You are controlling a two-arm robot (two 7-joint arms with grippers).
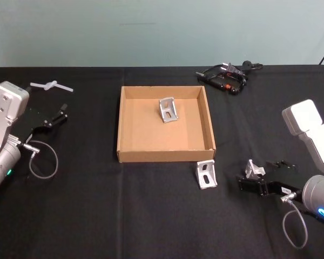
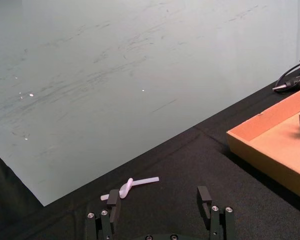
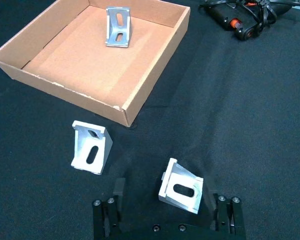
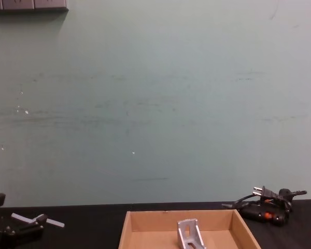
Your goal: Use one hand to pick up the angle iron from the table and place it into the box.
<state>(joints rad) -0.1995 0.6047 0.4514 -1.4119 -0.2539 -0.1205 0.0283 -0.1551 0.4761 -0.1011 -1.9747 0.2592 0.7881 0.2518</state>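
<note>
Spreading under everything is the matte black worktop (image 1: pixel 151 216), with the shallow tan cardboard box (image 1: pixel 164 155) at its middle. The grey right arm reaches in low from the robot's right, and its black two-fingered right hand (image 3: pixel 164 194) rests just off the worktop near the box's front right corner. The left hand (image 2: pixel 159 202) sits parked, fingers spread, well apart on the far left.

The right arm is plainly the nearer one. A small silver slotted angle iron (image 3: pixel 182 192) stands on the worktop between the right hand's open fingers. A gap shows on one side (the other finger is partly hidden behind the metal), and the slotted face tilts up toward the wrist. Nothing is clamped yet. From this hand the box lies to the robot's left and a little farther forward.

A second bracket (image 3: pixel 91 148) stands just beside that box corner, between hand and box, and could be clipped on a low carry. A third bracket (image 3: pixel 118 26) is already inside.
</note>
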